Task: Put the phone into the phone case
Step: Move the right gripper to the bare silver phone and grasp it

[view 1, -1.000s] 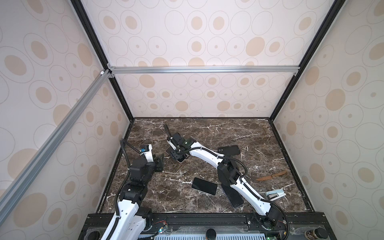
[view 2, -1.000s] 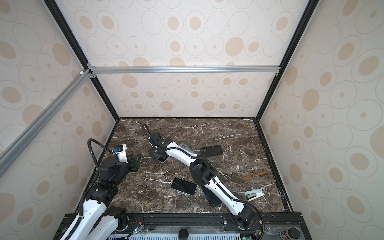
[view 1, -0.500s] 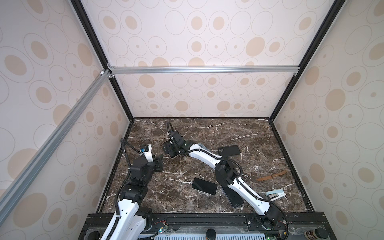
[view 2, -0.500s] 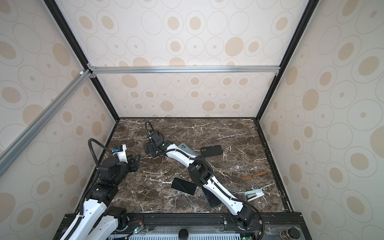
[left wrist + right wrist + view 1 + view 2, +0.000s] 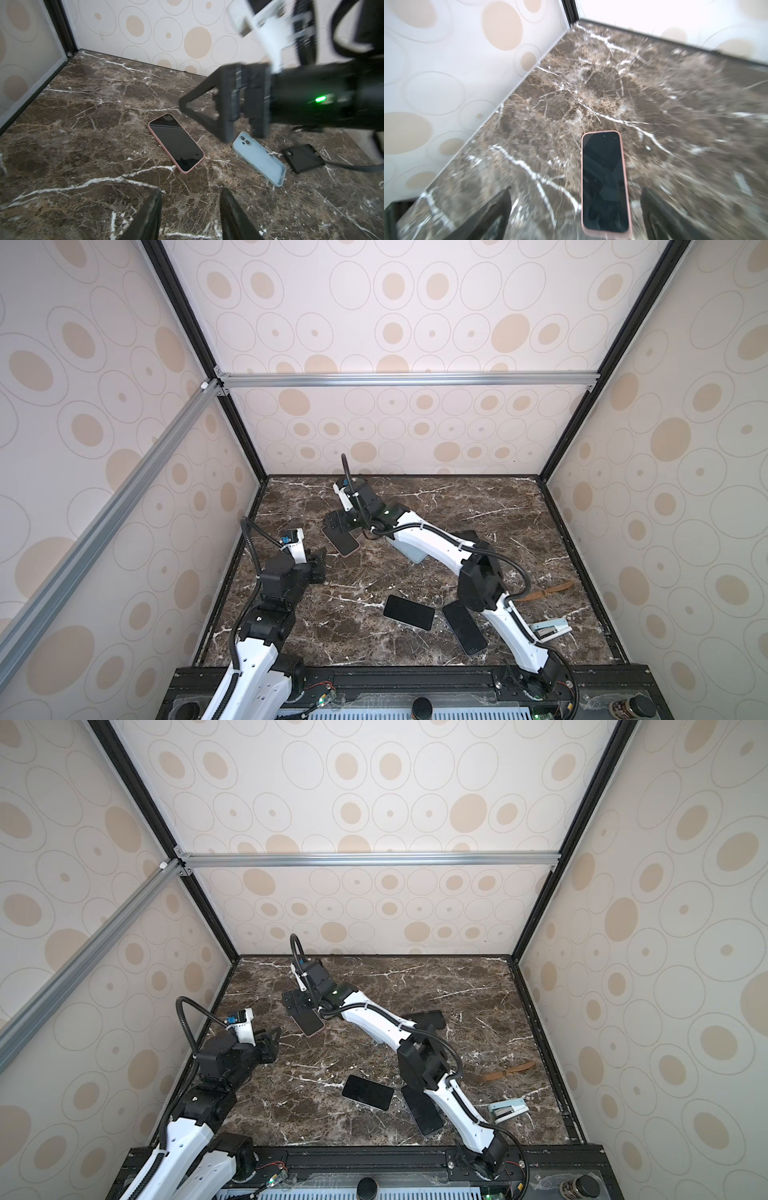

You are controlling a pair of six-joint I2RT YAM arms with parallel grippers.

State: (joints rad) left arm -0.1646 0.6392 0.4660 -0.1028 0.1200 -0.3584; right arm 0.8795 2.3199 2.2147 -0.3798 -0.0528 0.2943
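The right gripper [image 5: 576, 199] hovers with its fingers spread wide and nothing between them. The phone [image 5: 605, 182] lies flat on the table [image 5: 654, 87] well below. In the right wrist view its long axis runs straight out from the gripper, and its near end sits in the gap, closer to one finger but touching neither.

In both top views this gripper [image 5: 337, 526] is above the phone's [image 5: 343, 541] far-left end. The long axis slants from there toward the near middle of the table.

The phone lies screen up, with the pink case [image 5: 188, 169] showing as a rim all round it, so it looks seated. Which end is its top I cannot tell.

The left gripper [image 5: 190, 207] is part open and empty. It sits high and well short of the phone, which lies ahead of it, so the right arm is much nearer.

A blue case [image 5: 258, 159] and a black case [image 5: 302, 158] lie empty beyond. Two bare phones [image 5: 409, 612] [image 5: 464, 627] wait near the front edge.

Any retreat should probably stay high, so that neither finger nudges the cased phone.
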